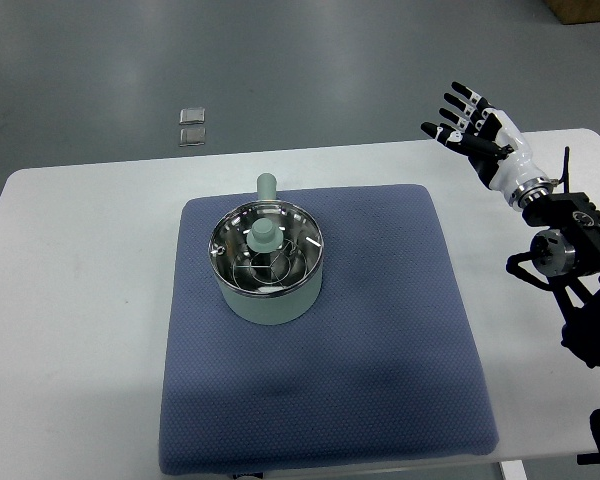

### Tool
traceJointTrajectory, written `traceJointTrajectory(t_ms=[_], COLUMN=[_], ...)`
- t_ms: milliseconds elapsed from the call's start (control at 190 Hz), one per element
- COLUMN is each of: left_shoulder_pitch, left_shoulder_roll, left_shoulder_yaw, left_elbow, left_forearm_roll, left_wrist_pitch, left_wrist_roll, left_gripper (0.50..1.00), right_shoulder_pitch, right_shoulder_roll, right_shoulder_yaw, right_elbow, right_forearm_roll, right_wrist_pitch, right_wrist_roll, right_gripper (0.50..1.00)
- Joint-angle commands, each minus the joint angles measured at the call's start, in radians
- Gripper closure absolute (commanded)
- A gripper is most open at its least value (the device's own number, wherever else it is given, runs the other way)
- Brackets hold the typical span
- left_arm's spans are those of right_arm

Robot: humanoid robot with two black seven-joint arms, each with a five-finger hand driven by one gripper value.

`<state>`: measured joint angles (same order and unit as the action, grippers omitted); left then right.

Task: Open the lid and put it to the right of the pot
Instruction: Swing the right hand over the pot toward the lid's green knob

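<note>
pot (270, 272) sits on the mat's far left part, lid (264, 236) still on it | blue mat (400, 330) covers the middle of the white desk (80, 300) | right hand (472, 128) up by the desk's far right corner, fingers spread, holding nothing

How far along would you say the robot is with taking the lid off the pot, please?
Nothing looks done yet: the lid sits on the pot, on the far left part of the blue mat. The right hand is open, raised well to the pot's right and holds nothing. Left to do: reach, grasp the knob, lift, and set the lid down right of the pot.
</note>
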<state>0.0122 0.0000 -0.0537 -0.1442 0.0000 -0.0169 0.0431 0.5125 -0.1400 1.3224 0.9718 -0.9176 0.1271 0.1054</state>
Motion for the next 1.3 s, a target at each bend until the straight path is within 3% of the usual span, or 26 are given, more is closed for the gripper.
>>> traceJointTrajectory(t_ms=[0,84,100,258,458,679,969,1048,1295], left_shoulder_pitch=[0.000,0.000,0.000,0.000,0.000,0.000,0.000,0.000,0.000], left_shoulder_roll=[0.000,0.000,0.000,0.000,0.000,0.000,0.000,0.000,0.000], left_shoulder_yaw=[0.000,0.000,0.000,0.000,0.000,0.000,0.000,0.000,0.000], left_elbow=[0.000,0.000,0.000,0.000,0.000,0.000,0.000,0.000,0.000], left_forearm_roll=[0.000,0.000,0.000,0.000,0.000,0.000,0.000,0.000,0.000], left_wrist_pitch=[0.000,0.000,0.000,0.000,0.000,0.000,0.000,0.000,0.000], left_wrist_roll=[0.000,0.000,0.000,0.000,0.000,0.000,0.000,0.000,0.000], left_gripper=[0.500,0.500,0.500,0.500,0.500,0.500,0.500,0.500,0.500], right_shoulder_pitch=[0.044,0.064,0.099,0.211,0.317,0.527,0.695,0.794,0.959], right_shoulder_roll=[-0.062,-0.081,-0.125,-0.220,-0.276,-0.345,-0.354,-0.349,-0.285], right_shoulder_yaw=[-0.115,-0.154,-0.235,-0.439,-0.595,-0.885,-1.071,-1.194,-1.410], right_elbow=[-0.001,0.001,0.001,0.008,0.021,0.102,0.165,0.179,0.196], right_forearm_roll=[0.006,0.010,0.026,0.117,0.134,0.135,0.135,0.135,0.128], right_wrist_pitch=[-0.003,-0.003,-0.003,-0.004,-0.001,-0.004,-0.009,-0.010,-0.030], right_wrist_roll=[0.040,0.056,0.077,0.117,0.165,0.235,0.254,0.281,0.298], right_gripper=[0.572,0.572,0.574,0.574,0.576,0.585,0.587,0.591,0.599])
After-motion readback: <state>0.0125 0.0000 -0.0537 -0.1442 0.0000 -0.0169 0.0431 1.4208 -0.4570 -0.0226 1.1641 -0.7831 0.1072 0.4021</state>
